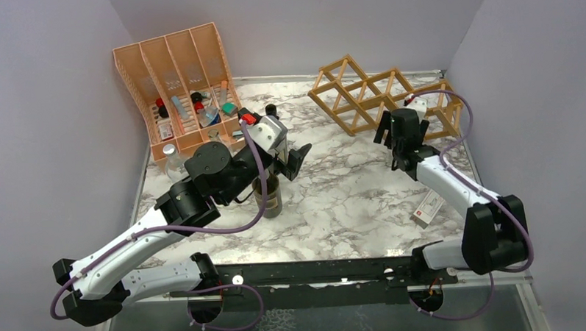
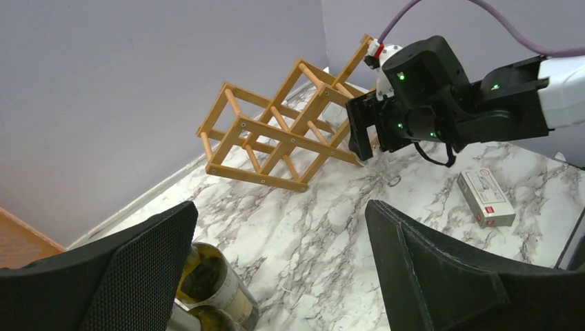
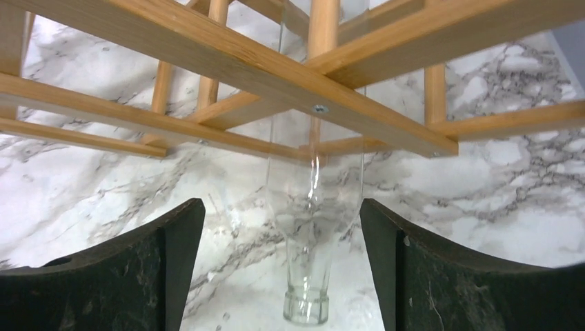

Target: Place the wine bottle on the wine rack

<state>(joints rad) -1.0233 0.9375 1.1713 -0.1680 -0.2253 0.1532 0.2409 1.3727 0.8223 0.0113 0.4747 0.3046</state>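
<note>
Marble table (image 1: 336, 208), with a clear glass wine bottle (image 3: 314, 200) lying among the lower sticks of the wine rack (image 2: 290, 140) at the far right corner.
Near the middle, the left gripper (image 2: 279, 210) is held wide open and empty above a dark labelled bottle (image 1: 269, 197) standing upright. Farther off, the right gripper (image 3: 281, 207) is spread either side of the clear neck without contact, presumably so the rack alone bears it.

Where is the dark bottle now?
The dark bottle stands left of centre in the top view, by the left gripper, far from the wine rack.
</note>
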